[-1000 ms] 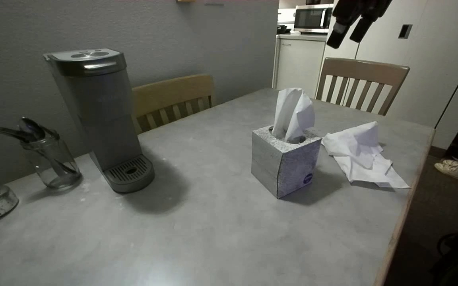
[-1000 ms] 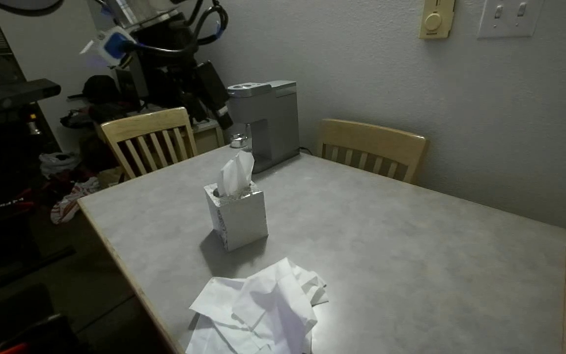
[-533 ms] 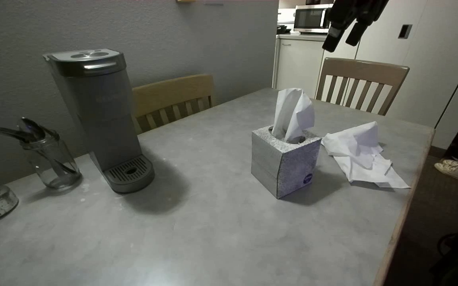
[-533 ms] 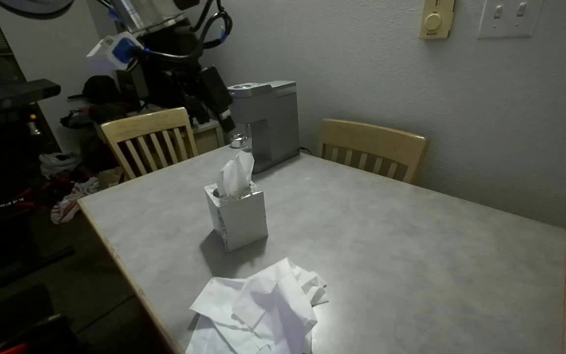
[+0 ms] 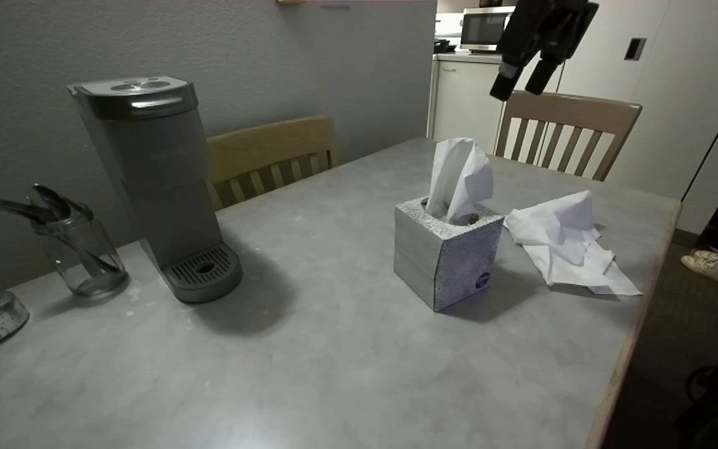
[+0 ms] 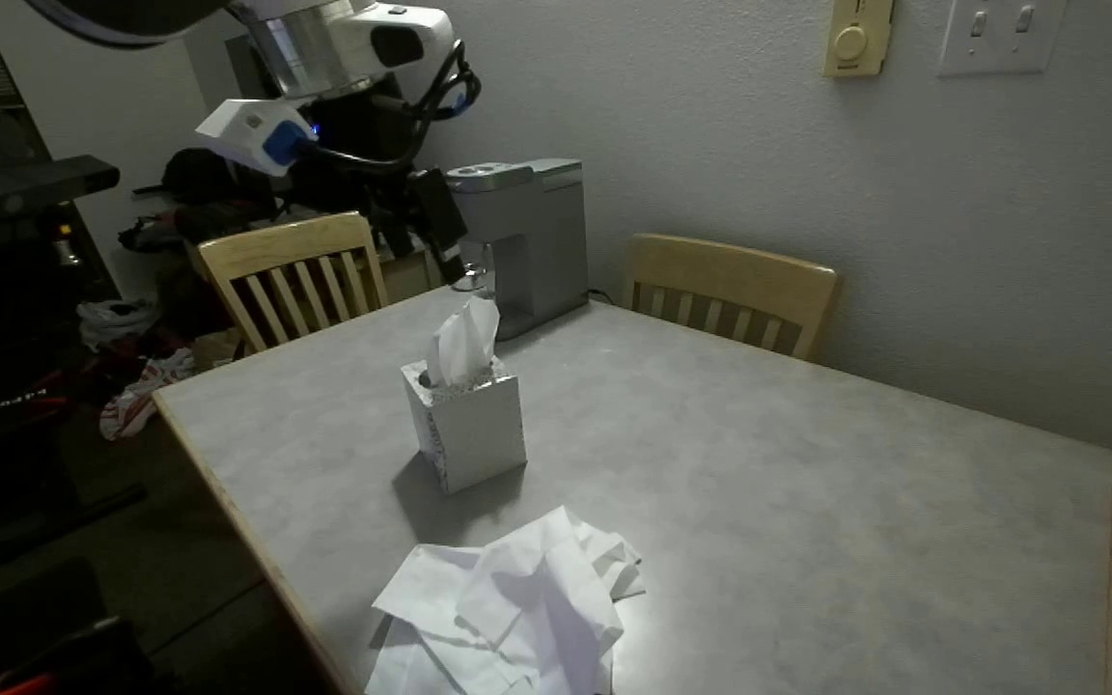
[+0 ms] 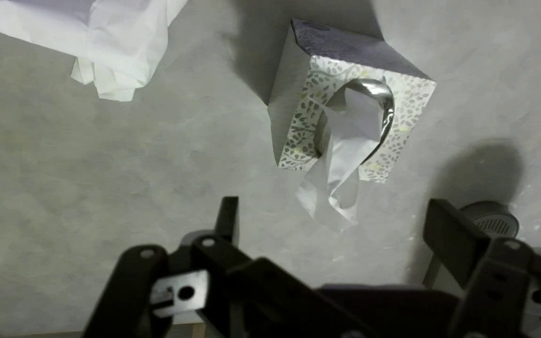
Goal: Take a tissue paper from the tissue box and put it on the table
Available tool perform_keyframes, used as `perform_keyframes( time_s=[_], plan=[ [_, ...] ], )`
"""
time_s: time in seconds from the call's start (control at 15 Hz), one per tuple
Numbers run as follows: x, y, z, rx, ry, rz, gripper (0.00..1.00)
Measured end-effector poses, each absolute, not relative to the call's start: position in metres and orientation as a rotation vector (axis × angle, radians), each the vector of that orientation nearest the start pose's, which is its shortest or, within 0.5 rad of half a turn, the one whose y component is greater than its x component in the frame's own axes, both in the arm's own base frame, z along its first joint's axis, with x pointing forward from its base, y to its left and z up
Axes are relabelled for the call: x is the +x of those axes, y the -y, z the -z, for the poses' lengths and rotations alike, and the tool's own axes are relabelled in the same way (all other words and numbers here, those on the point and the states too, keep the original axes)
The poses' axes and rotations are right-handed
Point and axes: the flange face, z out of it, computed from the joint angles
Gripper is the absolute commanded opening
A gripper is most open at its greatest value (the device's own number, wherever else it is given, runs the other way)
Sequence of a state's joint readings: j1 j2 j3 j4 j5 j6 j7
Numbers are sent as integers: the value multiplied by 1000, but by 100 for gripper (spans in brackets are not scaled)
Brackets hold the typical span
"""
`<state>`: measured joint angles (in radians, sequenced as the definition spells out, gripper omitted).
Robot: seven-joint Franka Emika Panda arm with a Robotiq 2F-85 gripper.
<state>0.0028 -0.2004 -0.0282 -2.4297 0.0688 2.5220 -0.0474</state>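
In the wrist view the tool (image 7: 335, 227) is spread wide and holds nothing. The tissue (image 7: 351, 136) lies at twelve o'clock from its gap, and the free end reaches toward six o'clock, so the long axis runs across the line from finger to finger; this, we judge, suits a pinch from both sides. In an exterior view the tissue rises from the box (image 5: 452, 252), at seven o'clock from the tool, lower and apart, so the coming move must probably go down. The box stands on the surface (image 5: 334, 330); what is deeper inside, we cannot see. There, at nine o'clock from it, a glass jar (image 5: 78, 265) contains cutlery (image 5: 53, 202).
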Motion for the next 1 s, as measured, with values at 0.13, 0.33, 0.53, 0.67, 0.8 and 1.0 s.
perform_keyframes(
  time_s=[0.13, 0.33, 0.53, 0.67, 0.8, 1.0],
  plan=[
    [498, 12, -409, -3064, -4, 444, 100],
    [517, 7, -406, -3060, 50, 422, 100],
    [536, 0, -399, -3061, 84, 340, 100],
    [546, -5, -391, -3062, 110, 276, 100],
    [553, -9, -379, -3061, 139, 225, 100],
    [557, -13, -356, -3063, 150, 159, 100]
  ],
)
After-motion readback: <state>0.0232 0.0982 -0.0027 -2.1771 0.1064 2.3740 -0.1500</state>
